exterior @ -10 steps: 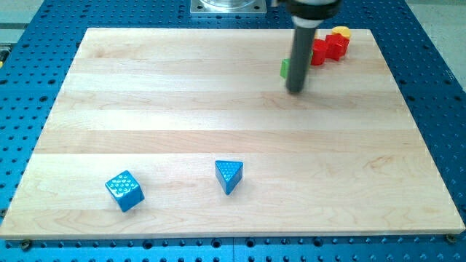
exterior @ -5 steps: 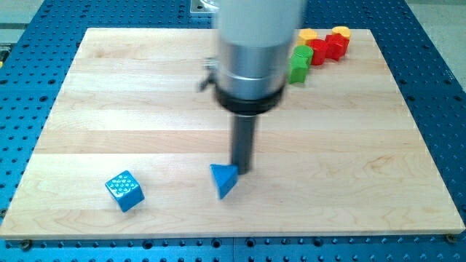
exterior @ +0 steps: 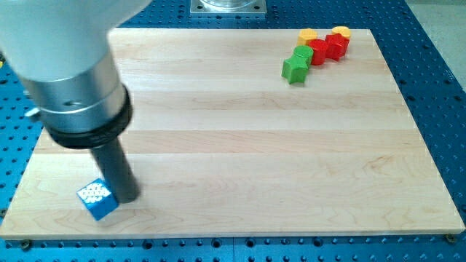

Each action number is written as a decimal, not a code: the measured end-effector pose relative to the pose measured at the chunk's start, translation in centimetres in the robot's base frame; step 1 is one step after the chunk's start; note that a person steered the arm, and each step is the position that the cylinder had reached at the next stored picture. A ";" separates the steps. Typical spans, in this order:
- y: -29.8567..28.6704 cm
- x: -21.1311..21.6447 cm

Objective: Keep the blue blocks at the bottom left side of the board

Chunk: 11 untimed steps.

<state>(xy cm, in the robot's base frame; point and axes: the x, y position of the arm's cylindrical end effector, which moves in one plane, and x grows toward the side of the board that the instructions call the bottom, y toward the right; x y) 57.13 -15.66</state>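
Observation:
A blue cube (exterior: 97, 201) with a white dotted top sits near the board's bottom left corner. My tip (exterior: 127, 198) is on the board right against the cube's right side. The wide grey arm body above the rod covers much of the view's left. The blue triangular block does not show anywhere; it may be hidden behind the rod or the arm.
At the view's top right is a cluster: a green star-shaped block (exterior: 293, 69), a second green block (exterior: 303, 54), red blocks (exterior: 325, 49) and two yellow blocks (exterior: 308, 34) (exterior: 339, 31). The wooden board (exterior: 247, 145) lies on a blue perforated table.
The arm swept from the board's bottom middle to the bottom left. The blue cube slid left and slightly down. The blue triangle, seen at the tip before, is out of sight now.

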 end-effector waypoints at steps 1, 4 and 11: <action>3.8 0.4; -4.9 2.9; -2.4 -3.0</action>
